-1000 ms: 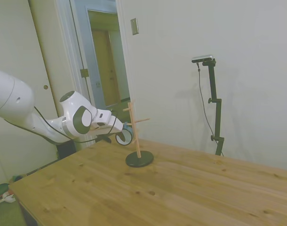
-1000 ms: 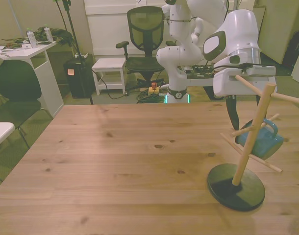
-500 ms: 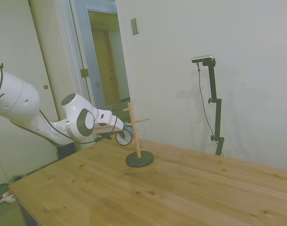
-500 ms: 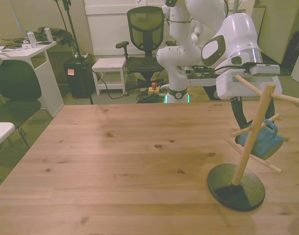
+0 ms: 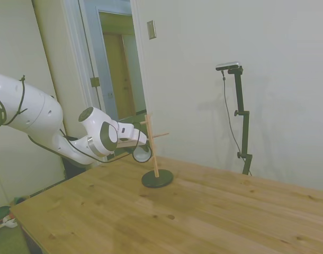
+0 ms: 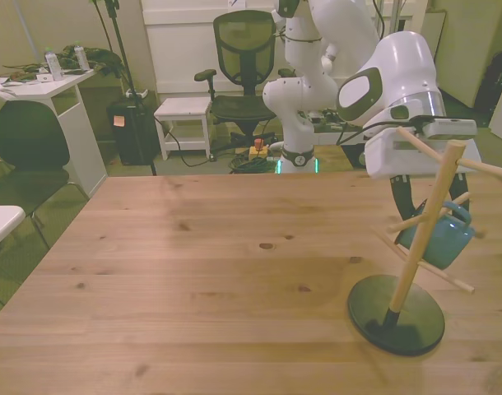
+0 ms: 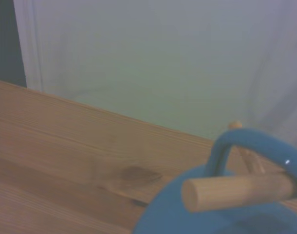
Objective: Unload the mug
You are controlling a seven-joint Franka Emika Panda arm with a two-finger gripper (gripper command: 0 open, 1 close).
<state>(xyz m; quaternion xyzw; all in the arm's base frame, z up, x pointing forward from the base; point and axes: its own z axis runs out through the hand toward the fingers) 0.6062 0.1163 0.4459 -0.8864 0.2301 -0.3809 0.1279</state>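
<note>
Mug (image 6: 436,240) of light-blue glaze, tilted, hangs by its handle on a lower peg of the wooden peg stand (image 6: 421,222), clear of the table (image 6: 202,280). Close up from the wrist, the blue handle loops over a pale wooden peg (image 7: 236,191), the cup's body blurred below it. The stand's black round base sits near the table's edge at the front view's right. The white arm's gripper (image 6: 409,204) reaches in just behind the mug; its fingers are parted wide.
</note>
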